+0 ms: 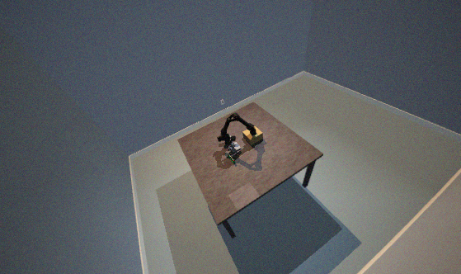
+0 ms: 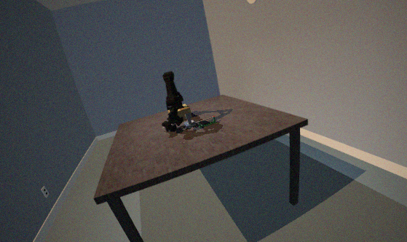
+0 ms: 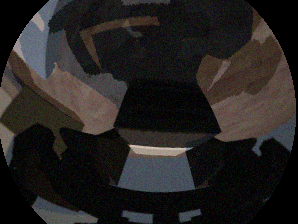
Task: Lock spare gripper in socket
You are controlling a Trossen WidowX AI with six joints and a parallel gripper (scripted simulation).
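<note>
The black arm bends down over the table, with my gripper (image 1: 232,148) low at the table top beside the yellow block (image 1: 252,135). In the wrist view the spare gripper's dark body (image 3: 166,106) fills the gap between my two fingers, and its sides meet their inner faces. My gripper is shut on it. In the exterior view the spare gripper (image 2: 181,125) rests low on the table in front of the yellow block. A thin green piece (image 2: 207,123), which looks like the lock pin, lies on the table to its right. The mount's socket is too small to make out.
The brown table (image 1: 251,161) stands in a walled room. The arm's base and upright links (image 2: 172,98) stand on the yellow block.
</note>
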